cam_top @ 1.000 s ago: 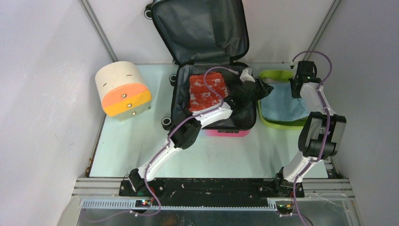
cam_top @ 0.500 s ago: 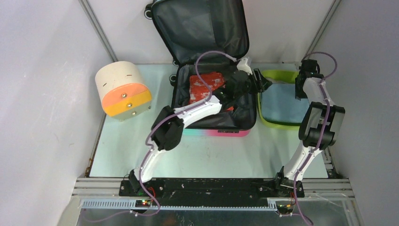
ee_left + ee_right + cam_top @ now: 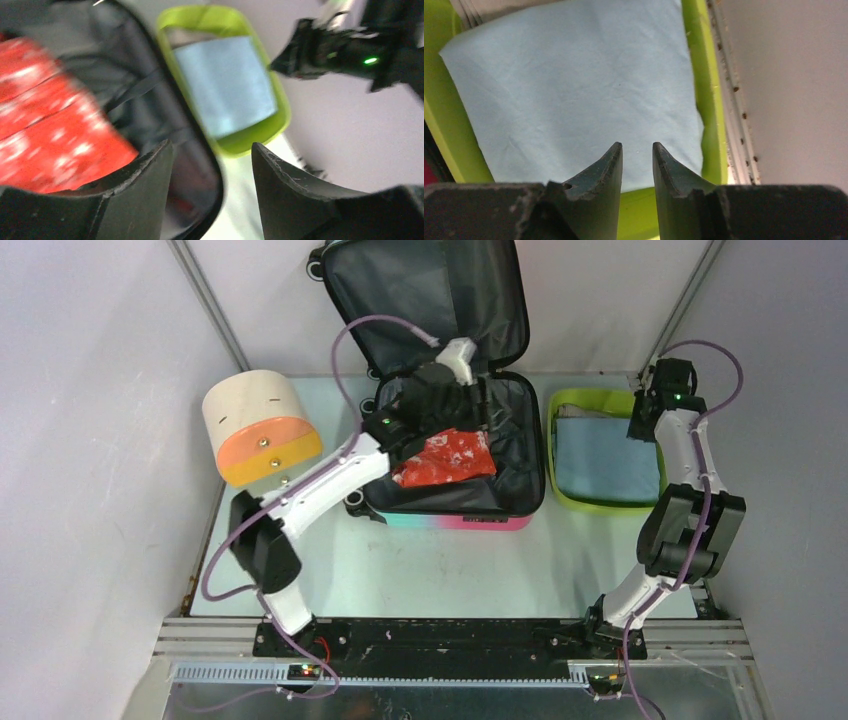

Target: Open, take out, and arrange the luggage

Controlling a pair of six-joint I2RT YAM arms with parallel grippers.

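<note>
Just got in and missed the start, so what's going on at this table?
Two robot arms are working at a child's suitcase, which lies open. The left tool hangs open and empty over it, with a red bundle inside. The right tool hovers, slightly open and empty, above a blue cloth folded in the green tub beside the suitcase.

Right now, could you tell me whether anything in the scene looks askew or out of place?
Only the red packet: it lies crumpled and skewed in the suitcase base, not square to its walls. The blue cloth sits flat in the green tub. Nothing spilled or broken.
</note>
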